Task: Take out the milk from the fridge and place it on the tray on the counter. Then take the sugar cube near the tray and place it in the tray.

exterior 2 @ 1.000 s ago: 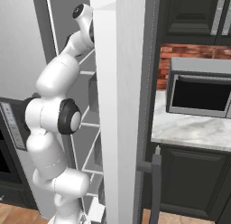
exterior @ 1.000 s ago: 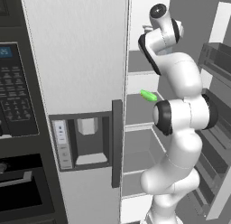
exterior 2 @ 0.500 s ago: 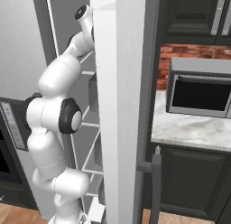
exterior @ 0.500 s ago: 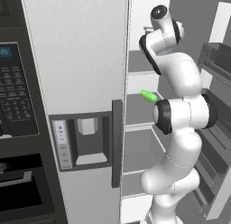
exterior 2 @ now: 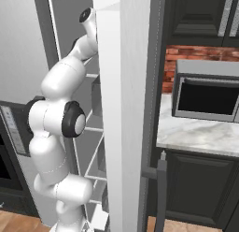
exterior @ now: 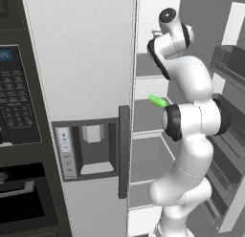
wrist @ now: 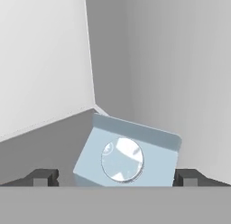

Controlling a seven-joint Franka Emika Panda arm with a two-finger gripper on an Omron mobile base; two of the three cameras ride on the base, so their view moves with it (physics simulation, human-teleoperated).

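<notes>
Straddling the milk (wrist: pixel 126 157), gripper (wrist: pixel 115 177) spread wide in hand view, green item (exterior: pixel 157 101) in left base view

The arm (exterior: pixel 191 135) is built of smooth, rounded glossy white segments joined by dark black rings and round caps, and its hand (wrist: pixel 115 177) ends in two small dark square fingertips (wrist: pixel 43 177).

One milk (wrist: pixel 126 157) carton sits between the two spread fingertips (wrist: pixel 43 177), one tip on either side of it. One fridge (exterior: pixel 91 54) stands with one dark vertical handle (exterior: pixel 124 150) and one dispenser recess (exterior: pixel 93 147). One small green item (exterior: pixel 157 101) lies on a shelf below the jaws. One microwave (exterior 2: pixel 207 93) sits on one counter (exterior 2: pixel 200 135), well off to the jaws' side.
</notes>
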